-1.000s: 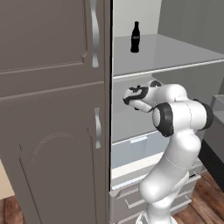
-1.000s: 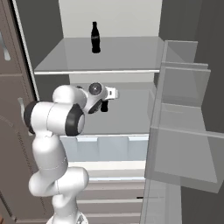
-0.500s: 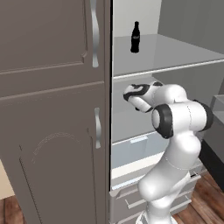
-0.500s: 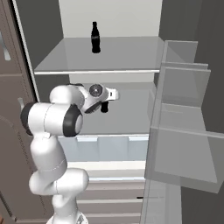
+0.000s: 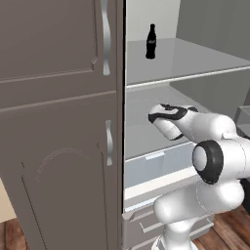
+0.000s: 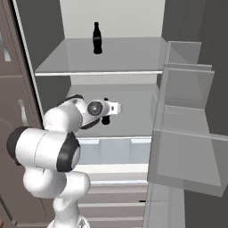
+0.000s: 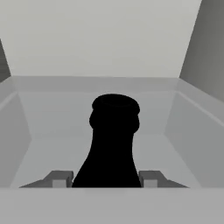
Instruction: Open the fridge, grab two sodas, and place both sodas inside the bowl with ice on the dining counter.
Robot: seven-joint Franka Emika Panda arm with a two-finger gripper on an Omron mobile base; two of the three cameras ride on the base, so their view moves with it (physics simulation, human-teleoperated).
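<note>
I've got the tool (image 7: 105, 178) gripping one soda bottle (image 7: 112, 144) upright between its fingertips; second soda (image 6: 96, 38) stands at twelve o'clock, shelf above.

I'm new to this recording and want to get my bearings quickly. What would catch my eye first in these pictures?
The fridge stands open, white inside, with one black soda bottle upright on its upper shelf. Below it, the white arm reaches onto the middle shelf, where the claw has a finger on each side of a second soda bottle. To the left stands a brown-grey cabinet with arched panels.
</note>
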